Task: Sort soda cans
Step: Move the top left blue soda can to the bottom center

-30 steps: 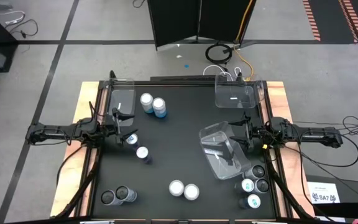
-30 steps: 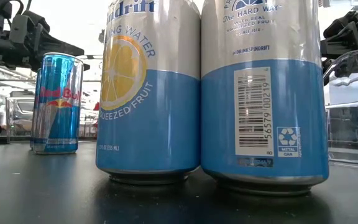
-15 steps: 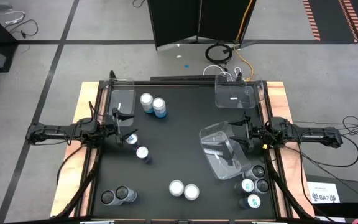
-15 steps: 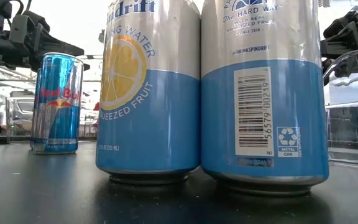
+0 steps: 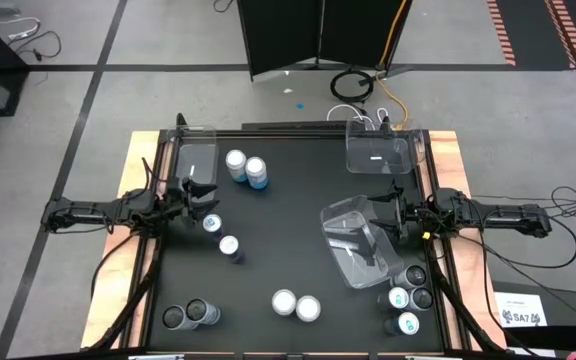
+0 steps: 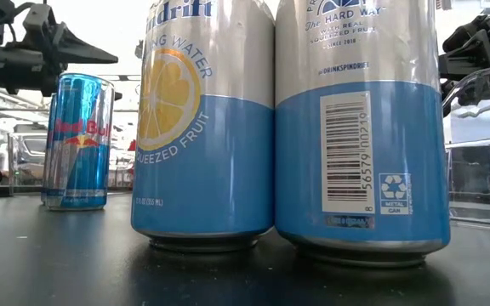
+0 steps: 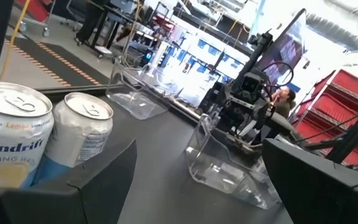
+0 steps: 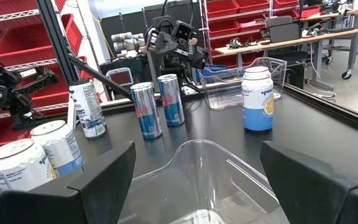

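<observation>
Soda cans stand upright on the black table (image 5: pixel 288 200). Two blue-and-silver cans (image 5: pixel 246 168) stand at the far left and also show in the left wrist view (image 7: pixel 17 140). Two slim blue cans (image 5: pixel 220 234) stand left of centre, two white-topped cans (image 5: pixel 296 304) near the front, two dark cans (image 5: pixel 186 315) at the front left, and several more cans (image 5: pixel 408 298) at the front right. My left gripper (image 5: pixel 200 200) is open and empty, just beyond the slim blue cans. My right gripper (image 5: pixel 393 215) is open at a tilted clear bin (image 5: pixel 353 240). My right gripper's fingers stand wide apart at the clear bin's curved rim (image 8: pixel 197 149), coming level from the table's right side. I cannot tell whether either finger touches the bin.
A clear bin (image 5: pixel 196 150) stands at the far left corner and another clear bin (image 5: pixel 376 150) at the far right corner. The two white-topped cans (image 6: pixel 287 127) fill the low view. Shelves and other robot arms show beyond the table.
My left gripper has risen and drawn a little toward the table's far edge, away from the slim blue can, which stays standing where it was. The right arm has kept still.
</observation>
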You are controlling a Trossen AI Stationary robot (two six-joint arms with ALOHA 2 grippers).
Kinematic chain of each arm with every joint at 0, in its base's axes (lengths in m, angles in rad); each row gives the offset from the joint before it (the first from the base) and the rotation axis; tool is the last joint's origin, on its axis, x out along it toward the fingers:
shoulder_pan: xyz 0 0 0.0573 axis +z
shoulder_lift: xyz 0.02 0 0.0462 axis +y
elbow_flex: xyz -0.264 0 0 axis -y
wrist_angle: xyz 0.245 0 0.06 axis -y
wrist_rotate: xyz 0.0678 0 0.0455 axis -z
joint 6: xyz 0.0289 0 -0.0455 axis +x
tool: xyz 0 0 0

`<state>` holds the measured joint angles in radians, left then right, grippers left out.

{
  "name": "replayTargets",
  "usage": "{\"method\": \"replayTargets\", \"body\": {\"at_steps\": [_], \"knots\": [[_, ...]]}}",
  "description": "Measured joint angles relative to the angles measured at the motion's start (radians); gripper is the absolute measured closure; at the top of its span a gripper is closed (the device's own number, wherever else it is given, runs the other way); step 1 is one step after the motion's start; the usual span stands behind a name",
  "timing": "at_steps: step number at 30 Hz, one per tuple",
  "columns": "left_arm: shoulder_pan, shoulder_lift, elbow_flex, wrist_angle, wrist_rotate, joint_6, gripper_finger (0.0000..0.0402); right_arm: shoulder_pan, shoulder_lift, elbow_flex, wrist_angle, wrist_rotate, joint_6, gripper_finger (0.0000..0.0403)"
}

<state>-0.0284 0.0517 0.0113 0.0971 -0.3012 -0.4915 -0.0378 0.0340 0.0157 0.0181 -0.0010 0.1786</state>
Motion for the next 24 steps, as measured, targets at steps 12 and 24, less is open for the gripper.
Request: {"method": "replayTargets", "body": {"at_steps": [12, 24], "knots": [[0.013, 0.000, 0.014, -0.026, 0.032, -0.122, 0.0045, 0.000, 0.000, 0.000, 0.000, 0.000, 0.000, 0.0064], [0.124, 0.222, 0.440, -0.620, -0.002, 0.056, 0.0045, 0.000, 0.000, 0.000, 0.000, 0.000, 0.000, 0.0064]]}}
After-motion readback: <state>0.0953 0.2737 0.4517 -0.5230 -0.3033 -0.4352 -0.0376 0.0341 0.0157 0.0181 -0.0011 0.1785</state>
